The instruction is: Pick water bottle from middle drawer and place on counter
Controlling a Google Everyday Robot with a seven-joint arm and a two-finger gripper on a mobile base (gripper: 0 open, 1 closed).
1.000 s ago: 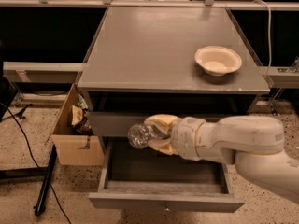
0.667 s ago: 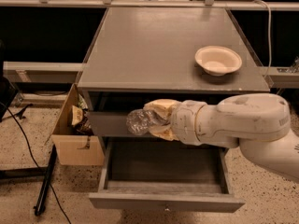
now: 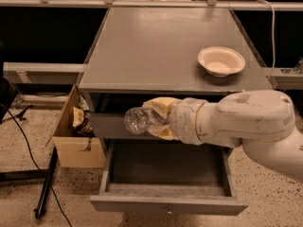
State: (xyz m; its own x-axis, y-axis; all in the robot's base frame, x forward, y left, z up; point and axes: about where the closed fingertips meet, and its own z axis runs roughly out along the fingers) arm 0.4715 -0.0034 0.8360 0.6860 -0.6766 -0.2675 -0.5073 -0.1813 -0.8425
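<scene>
Holding the bottle [image 3: 138,120] clamped between its closed fingers [image 3: 161,104], the gripper [image 3: 157,120] hangs above the open, empty drawer [image 3: 166,204] and just below the front edge of the tabletop [image 3: 156,51]; the pick appears done, while raising the bottle and setting it on the tabletop remain.

Arm [image 3: 251,119]: bulky, rounded off-white shell, matt, scuffed and flecked with small dark marks; a greyish smudge on the upper casing; a broader white link runs off at the right edge. Wrist segment [image 3: 189,122]: thick, barrel-shaped, off-white, ringed by thin yellowish seams. Claw [image 3: 150,119]: two stubby fingers [image 3: 163,104] of pale yellow-cream, rounded and dull-surfaced, mounted at the wrist's end; located just below the front edge of the bench [image 3: 142,56], in front of the cabinet.
</scene>
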